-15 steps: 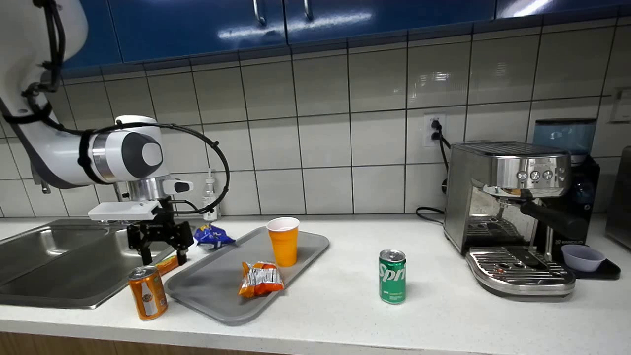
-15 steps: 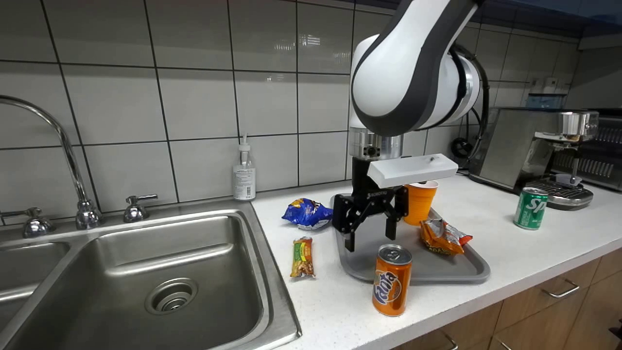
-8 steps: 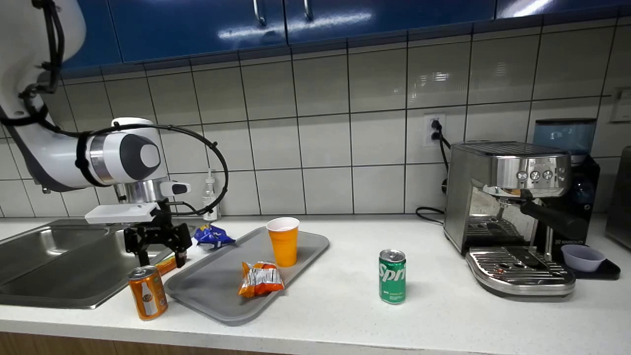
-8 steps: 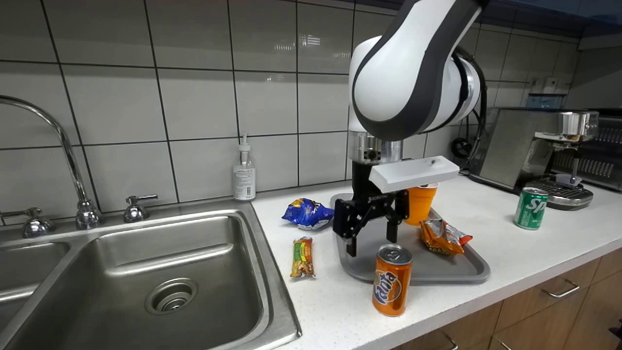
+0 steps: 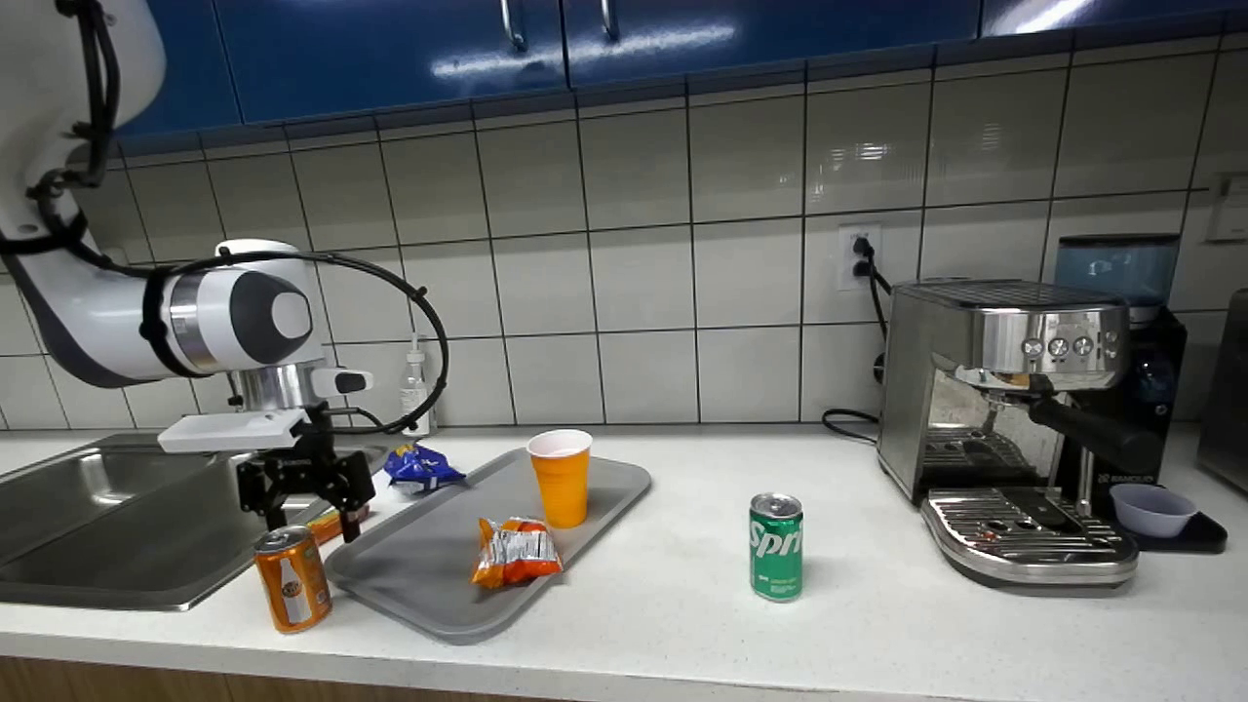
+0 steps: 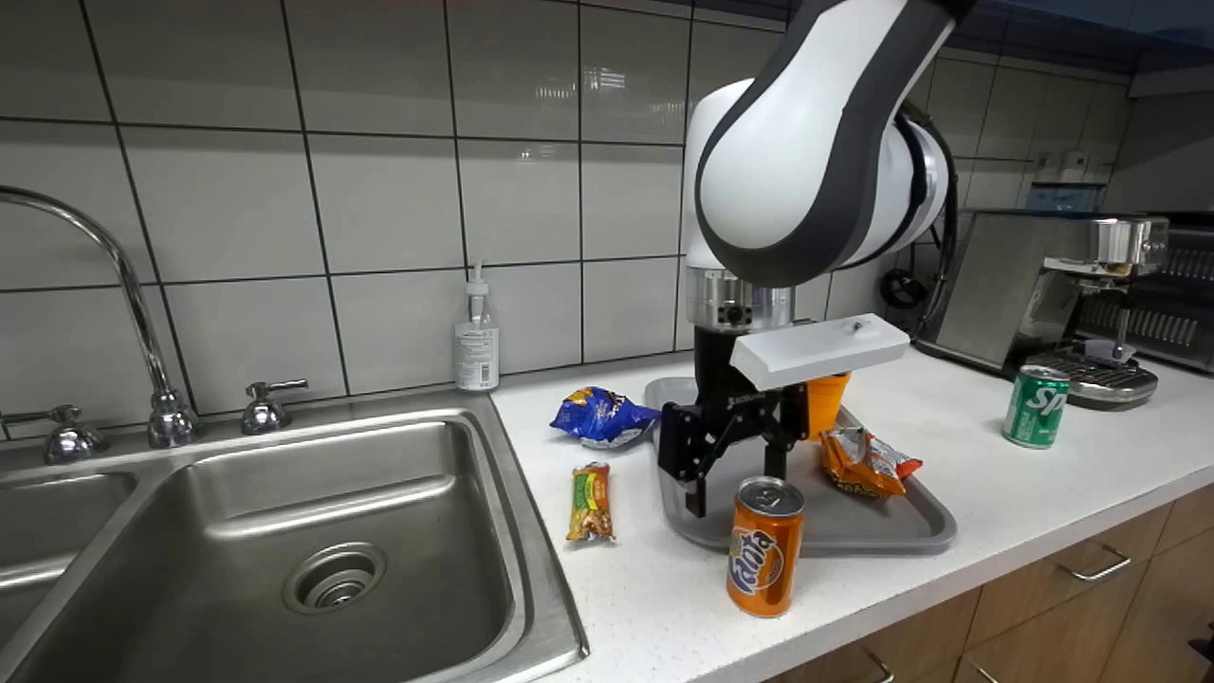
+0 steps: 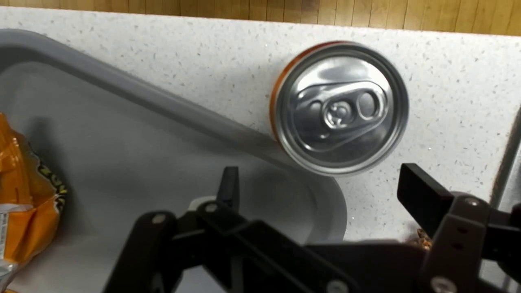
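wall (image 5: 746, 273) of glossy off-white tiles with dark grout fills the back in both exterior views. below it runs a white, finely speckled countertop (image 5: 682, 604), and shiny blue cupboards (image 5: 390, 58) line the top of the frame in an exterior view. a smooth white-and-grey robot arm (image 6: 778, 171) fills the upper right of an exterior view, with a rounded stainless-steel sink (image 6: 542, 588) at lower left. a boxy, polished-metal espresso machine (image 5: 907, 390) stands at the right in both. a matte grey tray (image 5: 419, 570), round-cornered with a raised rim, lies left of centre in an exterior view. the black, jointed two-finger gripper (image 7: 321, 183), low in the wrist view, has its fingers spread wide and holds nothing. on the tray stands a tapered orange cup (image 5: 561, 492), white inside. nearest the fingertips, a shiny orange fanta can (image 6: 766, 560) stands upright at the tray's corner, its silver ring-pull lid right of and above centre in the wrist view; whether can and tray touch is unclear. a cylindrical green sprite can (image 5: 777, 551) stands well apart. a crinkled orange bag (image 5: 517, 554) lies on the tray, a crinkled blue bag (image 6: 602, 417) just beside it. between tray and sink lies a narrow wrapped bar (image 6: 591, 503).
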Robot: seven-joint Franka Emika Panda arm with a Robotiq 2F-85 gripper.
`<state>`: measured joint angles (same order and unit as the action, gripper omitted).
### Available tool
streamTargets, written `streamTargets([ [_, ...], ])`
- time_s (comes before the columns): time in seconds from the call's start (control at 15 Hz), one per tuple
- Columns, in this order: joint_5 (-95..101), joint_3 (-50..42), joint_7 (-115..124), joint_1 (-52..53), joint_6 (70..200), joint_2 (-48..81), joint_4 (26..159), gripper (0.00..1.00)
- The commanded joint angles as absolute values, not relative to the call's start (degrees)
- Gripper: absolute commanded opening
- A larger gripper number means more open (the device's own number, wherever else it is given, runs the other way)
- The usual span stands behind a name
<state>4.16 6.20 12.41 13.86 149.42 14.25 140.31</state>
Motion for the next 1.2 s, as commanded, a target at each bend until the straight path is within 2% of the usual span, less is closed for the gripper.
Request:
streamTargets([
  [0.0,4.90,6.75,13.86,14.25,148.85,11.18,142.91,1.00],
  [1.13,4.65,8.47,14.21,14.00,149.19,5.37,148.89,1.00],
])
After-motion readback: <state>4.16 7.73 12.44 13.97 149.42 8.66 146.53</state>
